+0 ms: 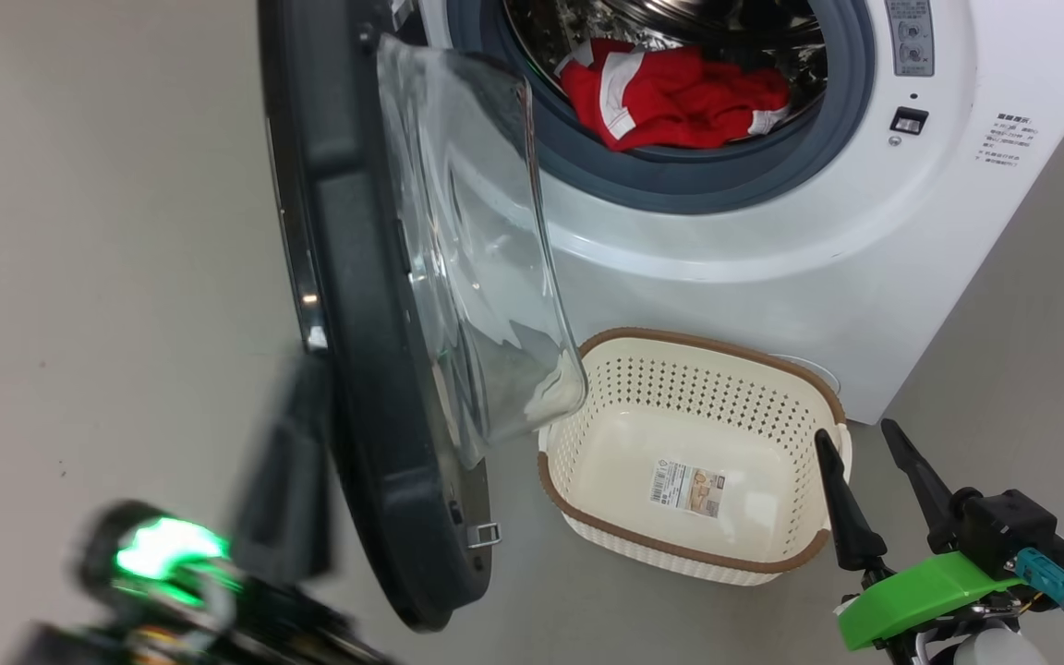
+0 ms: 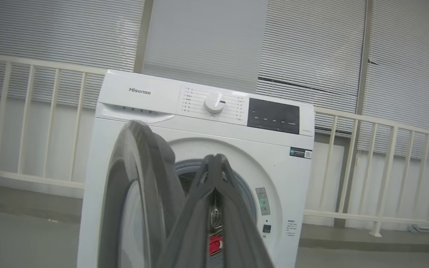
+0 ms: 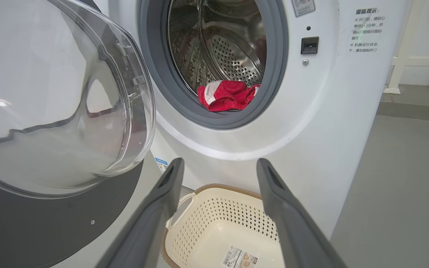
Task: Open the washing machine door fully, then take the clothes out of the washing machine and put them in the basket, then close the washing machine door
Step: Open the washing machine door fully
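The washing machine [image 1: 726, 240] stands with its door [image 1: 356, 323] swung out edge-on, the glass bowl [image 1: 477, 259] facing the drum. Red clothes [image 1: 671, 92] with white trim lie at the drum's front lip, and also show as clothes [image 3: 225, 96] in the right wrist view. On the floor below the opening sits the cream basket [image 1: 680, 337], holding nothing. My right gripper [image 1: 855, 429] hangs open beside the basket's right end, fingers [image 3: 169, 186] apart over the basket [image 3: 218, 188]. My left gripper [image 1: 283, 462] is blurred against the door's outer side; its fingers [image 2: 214, 160] meet at the tip, holding nothing.
Grey floor [image 1: 107, 231] stretches left of the door, and more floor [image 3: 404, 186] lies right of the machine. A cream railing [image 2: 385, 167] and window blinds stand behind the machine [image 2: 207, 108]. The door's black rim [image 3: 50, 223] lies close to my left fingers' right.
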You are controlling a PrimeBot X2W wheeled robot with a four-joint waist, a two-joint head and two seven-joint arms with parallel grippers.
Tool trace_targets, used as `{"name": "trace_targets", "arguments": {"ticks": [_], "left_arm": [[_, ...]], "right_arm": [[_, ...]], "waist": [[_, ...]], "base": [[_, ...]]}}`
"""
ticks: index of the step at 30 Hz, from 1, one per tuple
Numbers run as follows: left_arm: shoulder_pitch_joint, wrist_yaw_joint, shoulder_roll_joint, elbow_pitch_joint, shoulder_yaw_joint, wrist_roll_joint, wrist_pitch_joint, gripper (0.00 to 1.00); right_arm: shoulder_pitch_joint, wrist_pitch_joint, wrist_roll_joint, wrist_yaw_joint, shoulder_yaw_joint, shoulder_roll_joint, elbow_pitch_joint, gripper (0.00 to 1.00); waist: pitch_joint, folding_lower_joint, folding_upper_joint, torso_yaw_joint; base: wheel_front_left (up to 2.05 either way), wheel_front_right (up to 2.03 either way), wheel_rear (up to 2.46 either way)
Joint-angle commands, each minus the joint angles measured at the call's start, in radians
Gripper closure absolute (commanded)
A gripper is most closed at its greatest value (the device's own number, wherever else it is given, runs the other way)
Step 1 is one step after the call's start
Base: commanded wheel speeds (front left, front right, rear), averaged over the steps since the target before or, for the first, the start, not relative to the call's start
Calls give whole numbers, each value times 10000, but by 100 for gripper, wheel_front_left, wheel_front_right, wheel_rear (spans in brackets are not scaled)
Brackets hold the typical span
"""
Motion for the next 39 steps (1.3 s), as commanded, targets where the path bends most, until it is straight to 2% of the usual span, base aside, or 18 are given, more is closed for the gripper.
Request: {"name": "trace_targets", "arguments": {"ticks": [1,4,7,12,18,31,39], "left_arm": [[23,-56,110,-259,171,122,-46,100],[320,-56,110,58,-907,154,-46,100],[623,-56,110,933,-1647,30,-46,100],[836,-57,110,2622,-2094,-837,-46,100],[592,-57,110,3798,-1862,-1092,-46,100],[609,66,110,4056,-744,-1055,-46,100],[517,80,110,4328,372,-762,-46,100]], "right_arm": [[-146,-91,-88,48,240,-2,-243,0],[-193,-91,-95,48,283,1,-252,0],[-218,-91,-93,48,342,5,-249,0],[-262,-91,-119,48,374,9,-267,0],[-312,-91,-148,48,366,13,-281,0],[-259,-91,-118,48,398,16,-313,0],[-287,-91,-130,48,476,9,-294,0]], "waist": [[14,0,-1,-12],[63,0,-1,-37],[92,0,-1,-69],[165,0,-1,-99],[229,0,-1,-96],[145,0,-1,64],[191,0,-1,248]], "base": [[0,0,0],[0,0,0],[0,0,0],[0,0,0],[0,0,0],[0,0,0],[0,0,0]]}}
